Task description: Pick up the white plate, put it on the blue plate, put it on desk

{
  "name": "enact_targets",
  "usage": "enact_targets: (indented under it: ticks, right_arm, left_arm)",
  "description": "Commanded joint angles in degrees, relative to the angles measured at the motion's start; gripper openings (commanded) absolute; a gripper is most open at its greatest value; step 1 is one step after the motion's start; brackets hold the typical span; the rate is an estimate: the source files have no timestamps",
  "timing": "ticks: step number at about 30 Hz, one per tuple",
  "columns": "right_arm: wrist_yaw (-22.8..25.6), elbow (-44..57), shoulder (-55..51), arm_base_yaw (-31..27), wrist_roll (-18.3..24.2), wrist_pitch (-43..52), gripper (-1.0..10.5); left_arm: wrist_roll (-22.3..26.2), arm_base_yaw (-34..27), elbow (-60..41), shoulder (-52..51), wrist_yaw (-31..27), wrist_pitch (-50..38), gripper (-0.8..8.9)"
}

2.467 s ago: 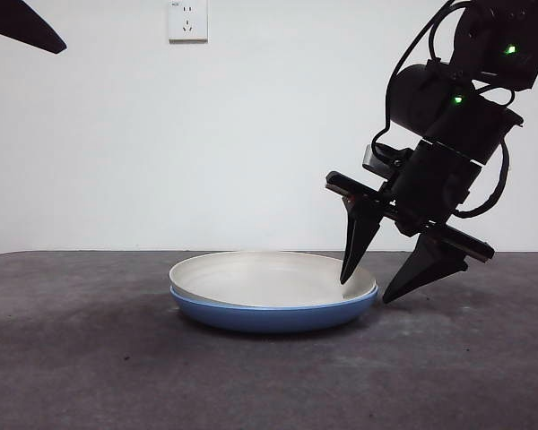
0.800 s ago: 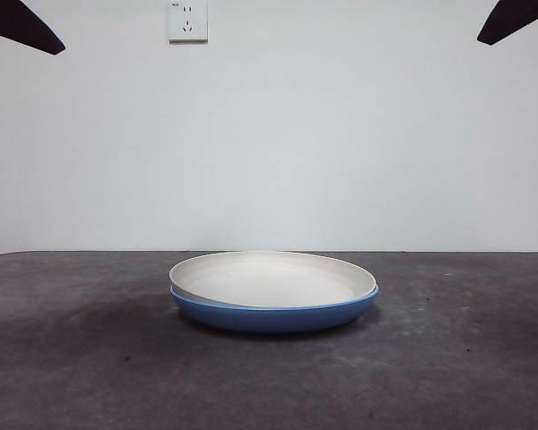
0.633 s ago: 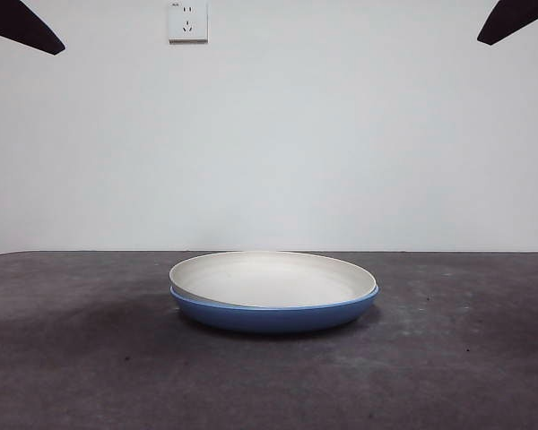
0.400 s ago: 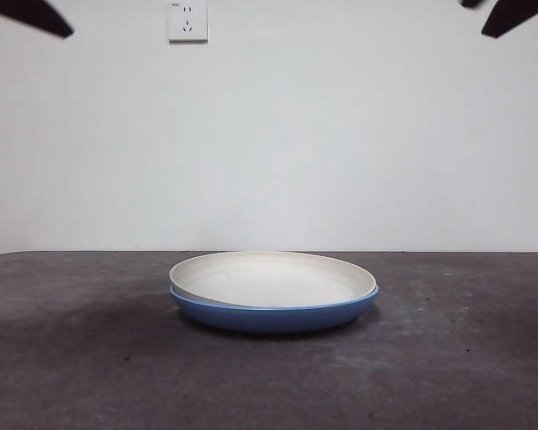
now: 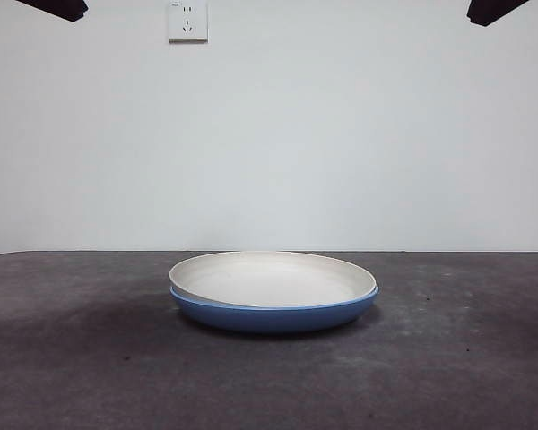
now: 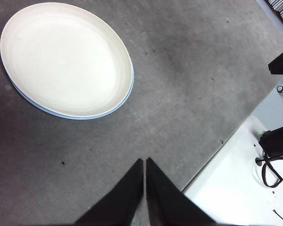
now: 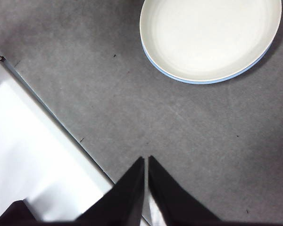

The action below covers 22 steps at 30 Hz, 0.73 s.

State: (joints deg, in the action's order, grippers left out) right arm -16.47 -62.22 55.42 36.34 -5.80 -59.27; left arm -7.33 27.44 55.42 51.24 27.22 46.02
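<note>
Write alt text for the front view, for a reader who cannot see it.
A cream-white plate sits nested in a blue plate at the middle of a dark grey desk, in front of a white wall with a socket. Only black arm tips show at the two top corners, far above the plates.

White plate (image 5: 269,278): matte cream-white throughout, unpatterned
Blue plate (image 5: 273,315): glossy mid-blue, seen as a thin blue band under the cream rim
Surface (image 5: 90,367): dark grey-brown, mottled, with paler scuffs and small dark specks
Left tool (image 6: 144,188): plain black
Right tool (image 7: 146,186): plain black
Wall (image 5: 341,134): white, with a white socket (image 5: 187,20)
</note>
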Motion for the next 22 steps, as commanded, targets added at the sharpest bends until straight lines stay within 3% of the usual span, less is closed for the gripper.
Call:
enact_targets:
  ticks: [1,16,19,22]
  right_arm:
    - [0.0,-0.8,0.4,0.4,0.5,0.6,0.1]
    - [0.0,-0.8,0.4,0.4,0.5,0.6,0.1]
    - [0.0,-0.8,0.4,0.4,0.5,0.6,0.1]
    - [0.0,-0.8,0.4,0.4,0.5,0.6,0.1]
  left_arm:
    - [0.7,0.3,0.4,0.3,0.3,-0.8,0.09]
    - [0.8,0.3,0.4,-0.1,0.3,-0.8,0.09]
    - [8.7,-1.0,0.4,-2.2,-0.4,-2.4,0.09]
    - [13.8,-4.3,-0.7,-5.7,-0.6,-9.6,0.09]
